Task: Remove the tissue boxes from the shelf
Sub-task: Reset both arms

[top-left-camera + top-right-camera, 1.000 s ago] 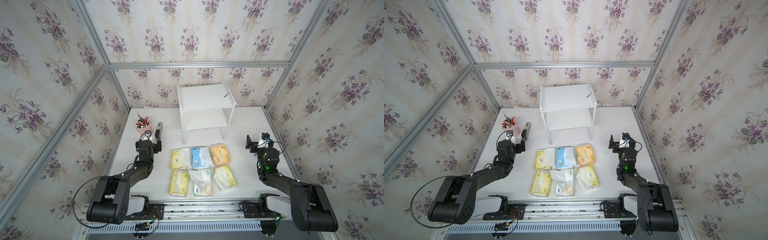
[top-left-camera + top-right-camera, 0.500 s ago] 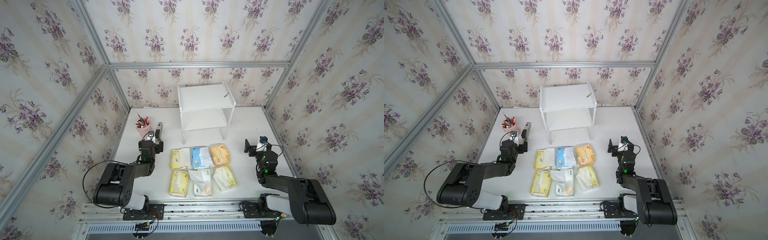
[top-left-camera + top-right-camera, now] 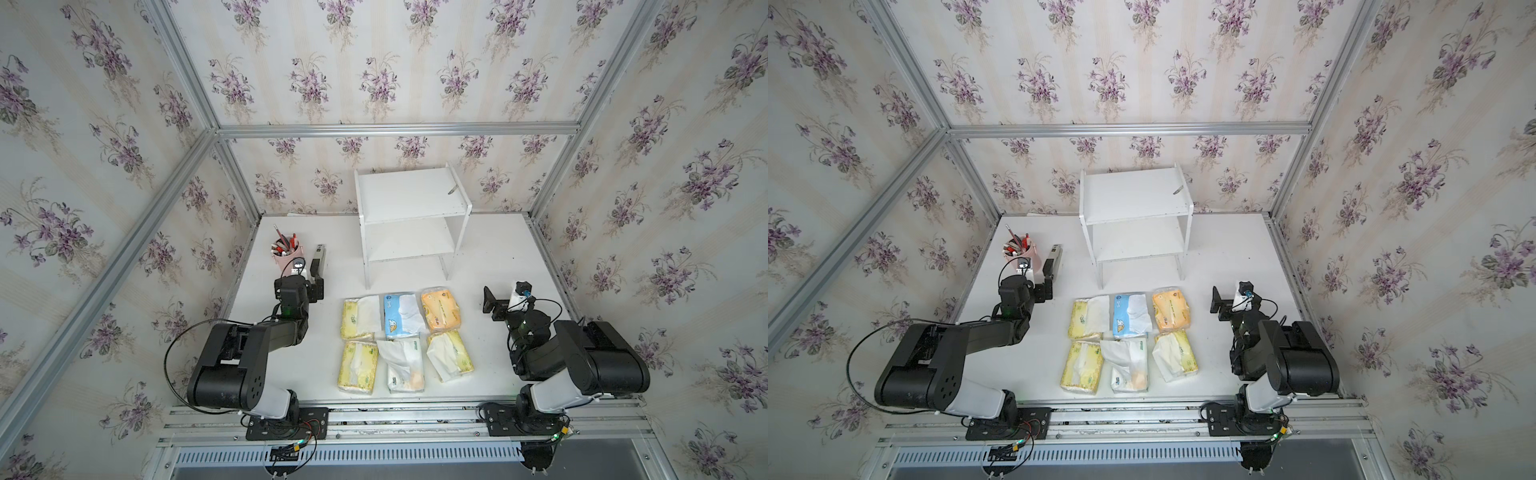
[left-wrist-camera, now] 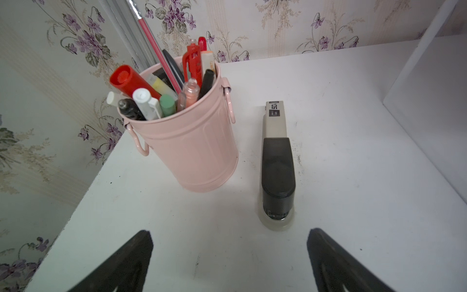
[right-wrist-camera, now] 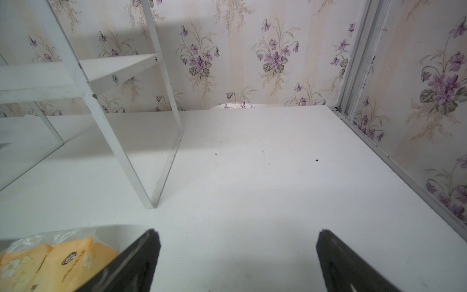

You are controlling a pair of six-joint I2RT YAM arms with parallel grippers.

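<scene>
The white two-tier shelf (image 3: 409, 216) stands at the back of the table, both boards bare in both top views. Several tissue boxes lie on the table in front of it in two rows of three. The back row is pale yellow (image 3: 353, 318), blue-and-white (image 3: 401, 313) and orange (image 3: 440, 309). In front lie pale yellow (image 3: 357, 368), white (image 3: 405, 365) and pale yellow (image 3: 451, 355). My left gripper (image 4: 228, 232) hangs open and empty left of the packs. My right gripper (image 5: 237, 232) is open and empty to their right, the orange pack (image 5: 50, 260) beside one finger.
A pink pen cup (image 4: 192, 141) full of pens and a black-and-grey stapler (image 4: 278, 166) stand just ahead of the left gripper. Papered walls with metal frame posts close three sides. The shelf's leg (image 5: 141, 177) is ahead-left of the right gripper.
Both arms have folded back low toward their bases, and the right gripper has drawn slightly toward the front. The jaws stay open. Packs and shelf have not moved.
</scene>
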